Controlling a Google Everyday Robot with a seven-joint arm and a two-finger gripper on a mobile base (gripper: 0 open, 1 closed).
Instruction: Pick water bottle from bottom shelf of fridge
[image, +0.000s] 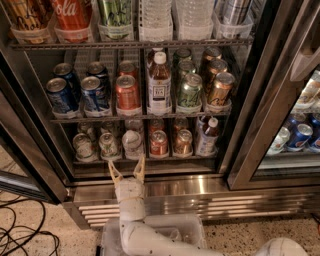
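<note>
The fridge (200, 188) stands open in front of me, its steel base and grille low in the view. The water bottle (132, 142), small and clear with a white cap, stands on the bottom shelf (165, 159) in the third lane from the left, between cans. My gripper (126, 163) is open, fingers pointing up at the shelf's front edge. It sits just below and slightly left of the bottle and does not touch it.
A white-capped bottle with reddish drink (206, 136) stands at the shelf's right end. Cans fill the other lanes. A tall tea bottle (159, 82) stands on the rack above. The door frame (252, 115) is at the right. Cables (20, 227) lie on the floor at the left.
</note>
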